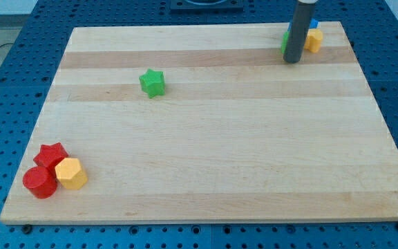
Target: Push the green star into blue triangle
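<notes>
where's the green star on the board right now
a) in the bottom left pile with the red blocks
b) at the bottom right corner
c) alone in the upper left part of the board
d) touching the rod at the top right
c: the green star sits by itself in the upper left part of the board, far from my tip at the view's top right and from the red star pile at the bottom left.

A single camera looks down at a slant from above the near edge of the counter [206, 138], facing toward its far edge at the view's top. It stands far enough back that nearly the whole wooden board fits, corner to corner, with strips of blue perforated base [5, 83] showing on each side. The far edge appears narrower than the near one. No second view exists to share anything.
</notes>
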